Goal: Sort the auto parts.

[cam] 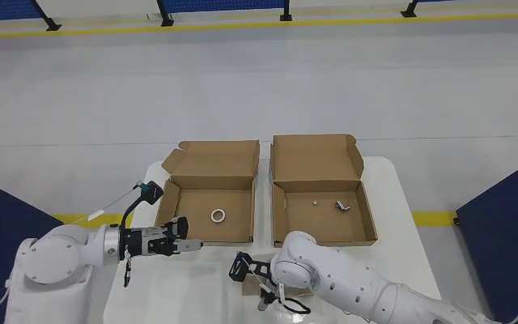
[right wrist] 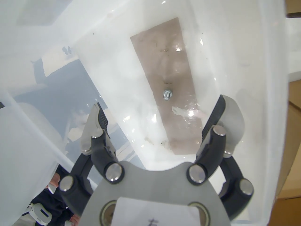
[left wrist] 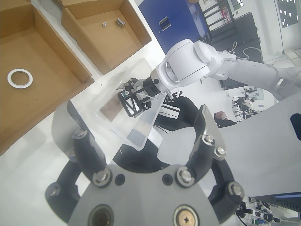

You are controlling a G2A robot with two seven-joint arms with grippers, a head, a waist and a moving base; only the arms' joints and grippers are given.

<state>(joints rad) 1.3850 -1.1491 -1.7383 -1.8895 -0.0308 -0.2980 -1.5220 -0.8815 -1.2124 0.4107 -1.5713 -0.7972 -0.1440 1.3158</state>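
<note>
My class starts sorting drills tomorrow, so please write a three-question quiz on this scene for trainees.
1. True or false: the white ring lies in the right cardboard box.
2. What small part lies in the clear bin at the right end effector?
3. The left end effector is: A) open and empty B) shut on the ring C) holding a box.
Key: 1 false; 2 a bolt; 3 A.

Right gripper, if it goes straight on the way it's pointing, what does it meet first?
Most likely the small bolt on the floor of the clear bin, roughly in line between the open fingers of the right gripper. Just off that line it would meet the bin floor; depth is unclear.
</note>
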